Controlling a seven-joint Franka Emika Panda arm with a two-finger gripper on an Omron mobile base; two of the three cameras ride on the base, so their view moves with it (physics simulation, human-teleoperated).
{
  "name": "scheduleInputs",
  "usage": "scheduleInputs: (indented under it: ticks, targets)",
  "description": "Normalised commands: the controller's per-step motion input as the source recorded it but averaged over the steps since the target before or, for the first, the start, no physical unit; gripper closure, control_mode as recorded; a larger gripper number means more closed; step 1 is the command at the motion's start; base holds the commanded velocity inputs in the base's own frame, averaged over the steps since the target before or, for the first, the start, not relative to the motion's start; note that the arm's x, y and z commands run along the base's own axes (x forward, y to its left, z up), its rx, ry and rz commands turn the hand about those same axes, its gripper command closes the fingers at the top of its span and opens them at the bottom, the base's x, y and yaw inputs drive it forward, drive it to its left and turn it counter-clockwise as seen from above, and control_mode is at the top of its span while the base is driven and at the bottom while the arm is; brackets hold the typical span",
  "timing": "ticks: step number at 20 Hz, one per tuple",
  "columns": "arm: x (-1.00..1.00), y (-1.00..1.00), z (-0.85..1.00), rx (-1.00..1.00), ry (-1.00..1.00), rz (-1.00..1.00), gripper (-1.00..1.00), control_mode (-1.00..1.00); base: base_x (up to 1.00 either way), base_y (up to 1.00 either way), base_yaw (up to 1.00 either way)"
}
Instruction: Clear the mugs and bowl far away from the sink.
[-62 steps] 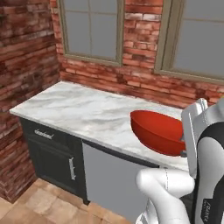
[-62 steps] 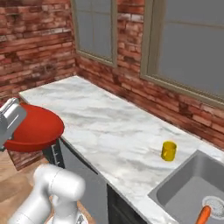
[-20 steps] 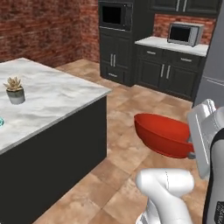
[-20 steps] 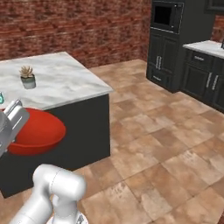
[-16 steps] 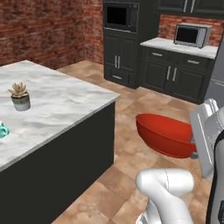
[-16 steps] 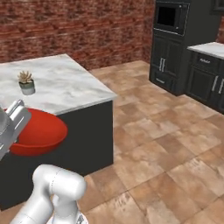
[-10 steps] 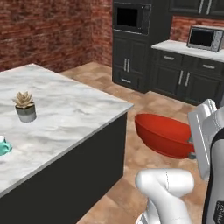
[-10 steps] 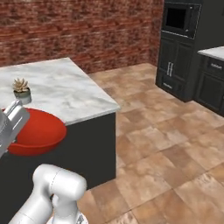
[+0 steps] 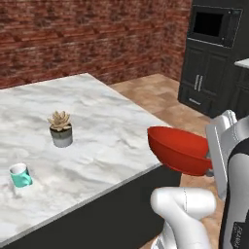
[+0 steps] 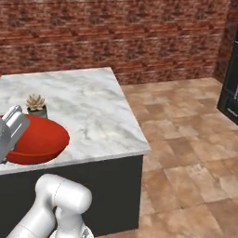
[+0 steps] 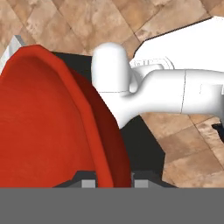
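Far off to the left of my fingers, the teal mug (image 9: pixel 20 175) stands on the marble island counter (image 9: pixel 107 131), and the potted succulent (image 9: pixel 61 128) sits nearer, still well clear of me. My gripper (image 11: pixel 114 183) is clamped on the rim of the red bowl (image 9: pixel 179 150), one finger (image 11: pixel 89 182) inside the wall, the other outside. The bowl hangs in the air just past the counter's edge, above the tiled floor (image 10: pixel 186 139).

2 base views behind arm, sharing marble island (image 9: pixel 112 121); hand view downward
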Motion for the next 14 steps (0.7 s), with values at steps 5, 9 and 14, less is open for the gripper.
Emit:
scheduleInputs:
  ticks: [5, 9, 14]
  targets:
    - [0.00, 0.00, 0.00, 0.00, 0.00, 0.00, 1.00, 1.00, 1.00, -0.49, 0.43]
    - [0.00, 0.00, 0.00, 0.00, 0.00, 0.00, 1.00, 1.00, 0.94, -0.48, 0.28]
    - [0.00, 0.00, 0.00, 0.00, 0.00, 0.00, 1.00, 1.00, 0.84, -0.51, 0.16]
